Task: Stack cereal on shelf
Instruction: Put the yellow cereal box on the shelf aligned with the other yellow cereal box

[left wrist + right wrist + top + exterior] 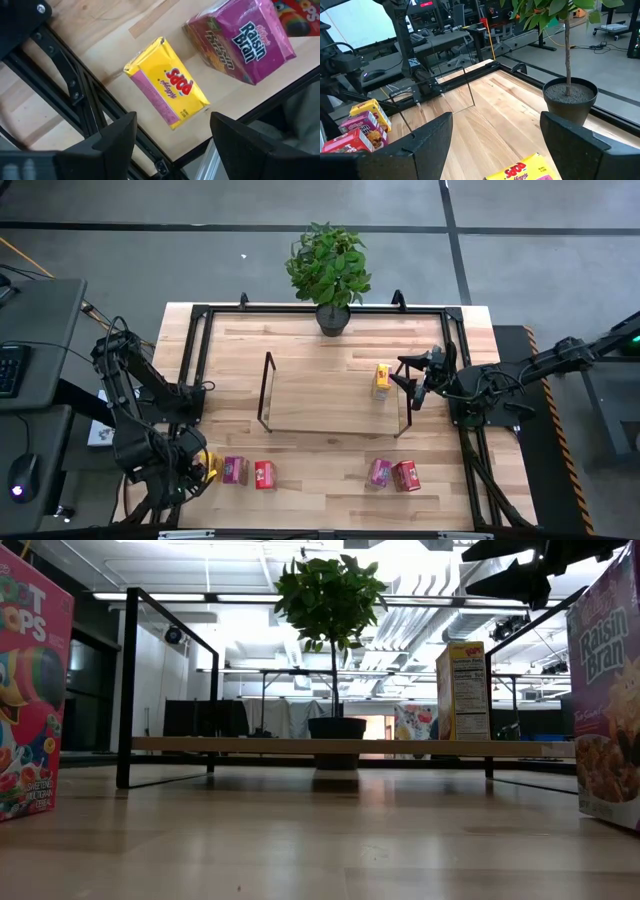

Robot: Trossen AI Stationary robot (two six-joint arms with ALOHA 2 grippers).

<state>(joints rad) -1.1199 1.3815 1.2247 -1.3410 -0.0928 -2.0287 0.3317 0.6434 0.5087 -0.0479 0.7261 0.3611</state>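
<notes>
The shelf (330, 395) is a light-wood board with black end frames in the table's middle. One yellow cereal box (382, 380) stands upright on its right end, also showing in the low view (462, 690). My right gripper (404, 379) is open just right of that box (525, 172), not touching it. My left gripper (172, 142) is open above a second yellow box (167, 90) that stands upright near the table's front left corner (210, 466). Beside it stand a pink box (235, 470) and a red box (265, 475). Another pink box (380, 472) and red box (405, 476) stand at front right.
A potted plant (330, 280) stands at the table's far edge behind the shelf. A black frame (195, 360) runs around the tabletop. The shelf board left of the yellow box is bare. A desk with a keyboard (10, 370) lies off the table's left.
</notes>
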